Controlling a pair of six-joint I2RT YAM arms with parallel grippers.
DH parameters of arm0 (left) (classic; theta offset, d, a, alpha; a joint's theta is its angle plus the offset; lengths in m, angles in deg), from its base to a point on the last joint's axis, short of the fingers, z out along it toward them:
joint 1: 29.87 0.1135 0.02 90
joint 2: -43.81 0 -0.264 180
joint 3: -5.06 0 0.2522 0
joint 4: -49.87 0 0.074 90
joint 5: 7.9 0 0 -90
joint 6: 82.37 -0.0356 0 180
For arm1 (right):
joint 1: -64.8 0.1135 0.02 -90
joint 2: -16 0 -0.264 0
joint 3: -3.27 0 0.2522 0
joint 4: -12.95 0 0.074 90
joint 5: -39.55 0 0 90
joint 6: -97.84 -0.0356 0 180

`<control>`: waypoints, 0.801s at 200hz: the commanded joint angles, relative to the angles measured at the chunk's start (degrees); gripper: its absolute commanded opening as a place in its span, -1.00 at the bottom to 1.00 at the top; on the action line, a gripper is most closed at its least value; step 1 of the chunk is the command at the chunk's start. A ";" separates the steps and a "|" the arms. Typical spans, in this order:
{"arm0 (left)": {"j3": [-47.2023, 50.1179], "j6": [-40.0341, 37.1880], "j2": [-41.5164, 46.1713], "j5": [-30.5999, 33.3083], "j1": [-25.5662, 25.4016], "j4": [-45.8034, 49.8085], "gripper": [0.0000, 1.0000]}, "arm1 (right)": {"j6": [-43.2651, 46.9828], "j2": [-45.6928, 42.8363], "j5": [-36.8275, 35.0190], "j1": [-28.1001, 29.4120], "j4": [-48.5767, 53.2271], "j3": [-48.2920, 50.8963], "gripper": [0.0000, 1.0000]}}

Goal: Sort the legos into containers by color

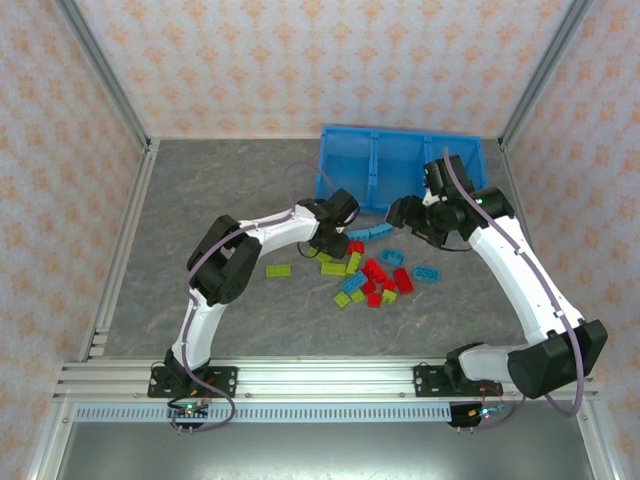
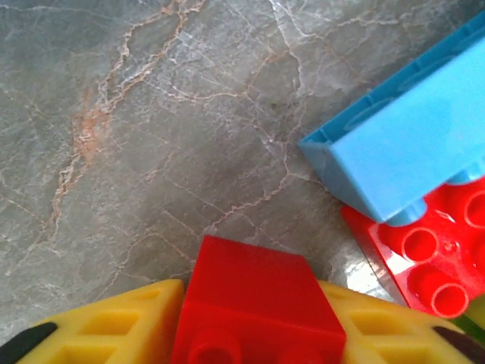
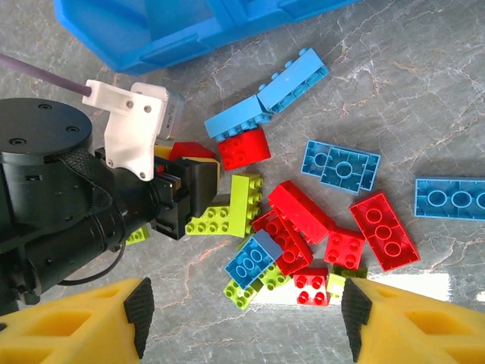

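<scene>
The legos (image 1: 375,275), red, yellow-green and light blue, lie in a loose pile on the grey table in front of the blue bin of containers (image 1: 330,160). My left gripper (image 2: 250,296) is down at the pile's left end, and its yellow fingers (image 2: 114,326) are shut on a red lego (image 2: 265,303). A light blue lego (image 2: 409,152) rests on another red one (image 2: 439,258) just beyond it. My right gripper (image 3: 246,307) hovers open over the pile with nothing between its pads. From there I look down on the left gripper (image 3: 189,163) and the bin (image 3: 151,30).
One yellow-green lego (image 1: 278,270) lies apart, left of the pile. A light blue lego (image 1: 427,272) lies at the pile's right. The left arm's black wrist (image 3: 53,189) crowds the pile's left side. Patterned walls and metal rails (image 1: 120,250) enclose the table.
</scene>
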 commanded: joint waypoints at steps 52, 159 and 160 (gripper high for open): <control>-4.44 -0.75 13.01 2.38 0.31 3.56 -0.48 | -0.96 0.57 -3.15 0.31 0.66 -3.67 0.37; -62.69 1.61 -23.43 8.25 9.34 7.54 -0.41 | -3.72 -1.86 -5.53 0.31 0.51 -3.26 0.37; -62.68 1.56 -23.46 8.12 9.32 7.28 -0.40 | -3.75 -1.96 -5.52 0.31 0.54 -3.27 0.37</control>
